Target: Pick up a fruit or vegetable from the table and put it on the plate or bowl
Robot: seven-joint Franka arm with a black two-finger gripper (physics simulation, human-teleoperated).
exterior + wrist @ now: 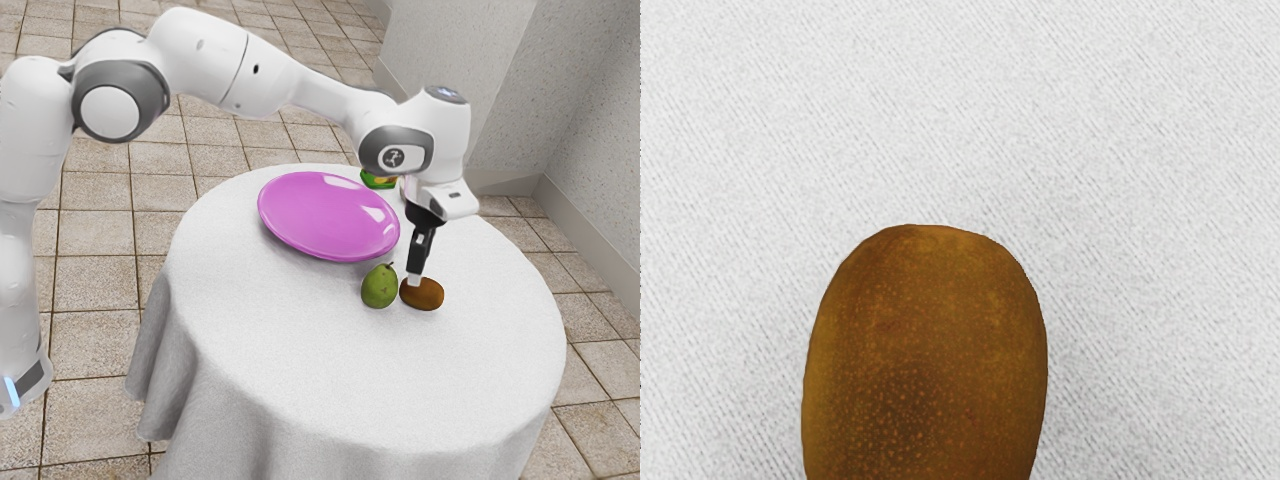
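Our gripper point(416, 272) hangs over the oval brown kiwi point(422, 293); we cannot tell its grip. Wrist view shows speckled skin, woven cloth point(1090, 120); exterior view, glossy purple plate point(325, 215), green pear point(378, 287).

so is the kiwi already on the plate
No, the kiwi lies on the white tablecloth beside the pear, off the pink plate.

The Franka arm point(250, 70) wore glossy white, rounded shells, with grey bands and round grey caps at its joints. The wrist's grey cap point(393, 155) carried a small white emblem, and a blue-lit disc point(447, 95) topped it. A blue light strip point(10, 392) glowed low on the base. A boxy white housing point(443, 200) sat under the wrist.
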